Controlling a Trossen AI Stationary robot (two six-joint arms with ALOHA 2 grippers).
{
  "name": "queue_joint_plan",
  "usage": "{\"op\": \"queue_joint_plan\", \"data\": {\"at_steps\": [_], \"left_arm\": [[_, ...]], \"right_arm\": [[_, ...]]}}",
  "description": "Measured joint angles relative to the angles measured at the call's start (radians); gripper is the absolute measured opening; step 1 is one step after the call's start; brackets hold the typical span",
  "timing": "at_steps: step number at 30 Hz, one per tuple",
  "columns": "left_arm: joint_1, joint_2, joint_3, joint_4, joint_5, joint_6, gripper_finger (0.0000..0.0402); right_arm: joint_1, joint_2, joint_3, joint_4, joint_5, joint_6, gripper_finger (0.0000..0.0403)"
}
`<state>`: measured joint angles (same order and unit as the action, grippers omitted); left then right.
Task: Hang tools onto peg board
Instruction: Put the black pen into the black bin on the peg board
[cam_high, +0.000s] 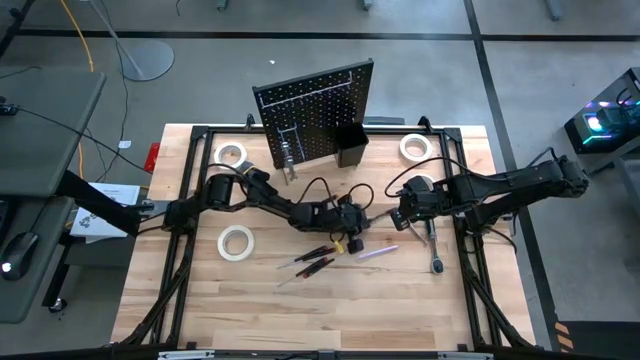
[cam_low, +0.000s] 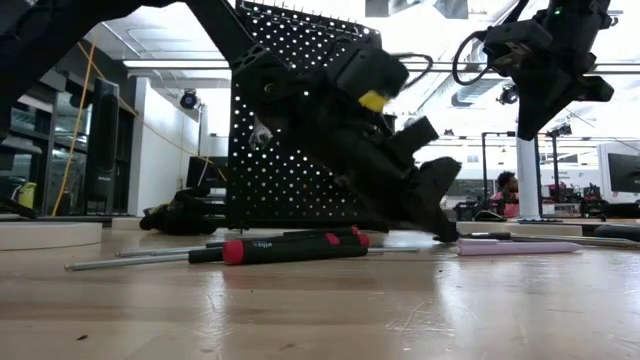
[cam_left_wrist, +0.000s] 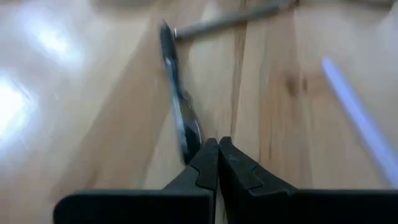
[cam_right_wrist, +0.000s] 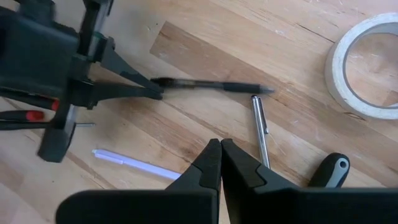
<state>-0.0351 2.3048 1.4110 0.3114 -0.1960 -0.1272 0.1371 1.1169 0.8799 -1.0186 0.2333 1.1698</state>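
A slim dark tool (cam_right_wrist: 205, 85) lies flat on the wooden table, right of the middle. My left gripper (cam_right_wrist: 157, 91) is shut, slanting down, with its fingertips at one end of that tool (cam_left_wrist: 177, 106). My right gripper (cam_right_wrist: 219, 148) is shut on nothing and hangs above the table, over a thin silver tool (cam_right_wrist: 261, 129) and a black-handled ratchet (cam_high: 437, 255). A purple tool (cam_high: 375, 253) and red-and-black screwdrivers (cam_high: 315, 258) lie nearer the table's front. The black peg board (cam_high: 315, 108) stands upright at the far edge with a black bin (cam_high: 350, 146) on its front. My left gripper's shut fingertips (cam_left_wrist: 208, 155) meet the dark tool's near end (cam_left_wrist: 186, 146) from the table's left, slanting down and roughly in line with the tool. The tool lies flat on the table. Whether the end is pinched or only touched, I cannot tell.
White tape rolls lie at the far left (cam_high: 232, 153), the near left (cam_high: 237, 242) and the far right (cam_high: 415, 147). A silver wrench (cam_low: 262, 132) hangs on the peg board. The black frame rails (cam_high: 470, 250) run along the table's sides. Bare wood lies along the near edge.
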Motion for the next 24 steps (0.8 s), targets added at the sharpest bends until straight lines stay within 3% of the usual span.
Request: {"op": "queue_joint_plan", "data": {"at_steps": [11,15,24], "left_arm": [[0.028,-0.074,-0.002,0.044,-0.019,0.047,0.0000],[0.046,-0.071,-0.011,-0.001,0.021,-0.026,0.0000],[0.027,-0.070,-0.109,0.087,0.121,-0.077,0.0000]], "right_arm": [[0.000,0.000,0.000,-0.010,0.019,-0.011,0.0000],[0.000,0.000,0.000,-0.010,0.020,-0.008,0.0000],[0.000,0.000,0.000,-0.010,0.041,-0.008,0.0000]]}}
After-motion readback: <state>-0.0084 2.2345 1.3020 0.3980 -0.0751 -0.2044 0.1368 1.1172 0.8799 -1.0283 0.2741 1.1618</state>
